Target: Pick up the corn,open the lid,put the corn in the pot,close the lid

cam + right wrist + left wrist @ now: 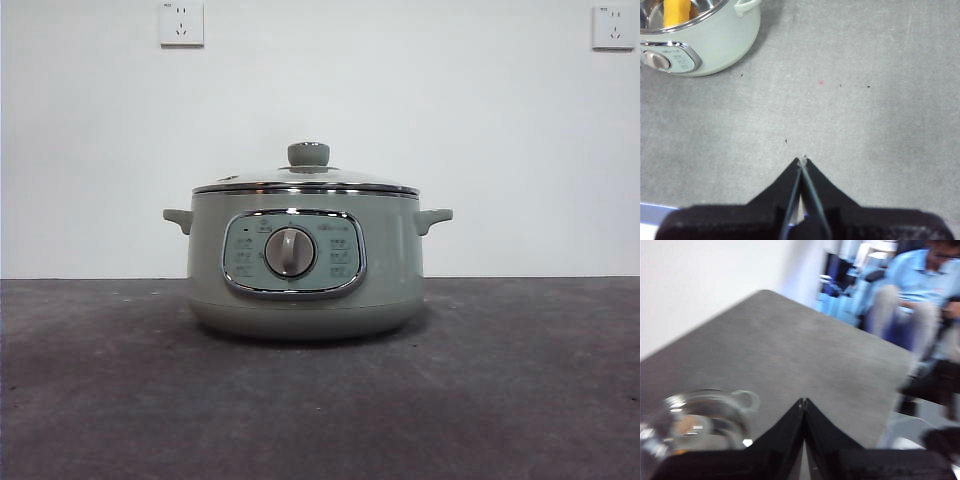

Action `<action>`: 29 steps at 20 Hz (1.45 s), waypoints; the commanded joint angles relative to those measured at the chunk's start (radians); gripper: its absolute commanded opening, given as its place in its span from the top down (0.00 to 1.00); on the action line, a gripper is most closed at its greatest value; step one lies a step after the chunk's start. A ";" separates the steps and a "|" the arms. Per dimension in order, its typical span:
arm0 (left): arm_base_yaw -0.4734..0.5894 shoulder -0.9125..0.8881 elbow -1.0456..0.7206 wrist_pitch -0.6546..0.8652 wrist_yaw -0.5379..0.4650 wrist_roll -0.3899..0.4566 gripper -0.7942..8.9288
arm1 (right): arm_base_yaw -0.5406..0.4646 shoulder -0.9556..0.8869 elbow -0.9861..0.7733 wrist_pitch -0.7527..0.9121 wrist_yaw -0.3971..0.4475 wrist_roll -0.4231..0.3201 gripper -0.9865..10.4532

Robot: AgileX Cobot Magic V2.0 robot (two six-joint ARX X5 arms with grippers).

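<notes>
The sage-green pot (305, 265) stands in the middle of the table with the glass lid (306, 180) resting on it, its green knob (308, 153) upright. The yellow-orange corn (677, 11) lies inside the pot (705, 37), seen through the lid in the right wrist view, and shows faintly in the left wrist view (685, 426) under the lid (700, 417). My left gripper (803, 402) is shut and empty, above and apart from the pot. My right gripper (802, 160) is shut and empty over bare table, well away from the pot.
The grey table (500, 400) runs to a white wall with two sockets (181, 22). In the left wrist view a person in a blue shirt (920, 280) sits beyond the table's edge.
</notes>
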 commanded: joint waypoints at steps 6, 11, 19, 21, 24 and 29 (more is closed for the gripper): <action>-0.011 -0.089 -0.022 0.005 0.045 0.112 0.92 | 0.001 -0.001 -0.008 -0.008 0.001 0.010 0.91; 0.170 -0.290 -0.369 0.006 -0.131 0.168 0.92 | 0.001 -0.001 -0.008 -0.008 0.002 0.010 0.91; 0.687 -0.824 -1.464 0.649 -0.026 0.291 0.92 | 0.001 0.002 -0.008 -0.008 0.002 0.010 0.91; 0.763 -0.987 -1.777 0.974 -0.043 0.275 0.92 | 0.001 0.011 -0.008 -0.007 0.002 0.010 0.91; 0.795 -1.161 -2.124 1.305 0.000 0.238 0.92 | 0.001 0.013 -0.008 -0.008 0.002 0.010 0.91; 0.789 -1.337 -2.334 1.334 -0.007 0.185 0.92 | 0.001 0.016 -0.008 -0.008 0.002 0.010 0.91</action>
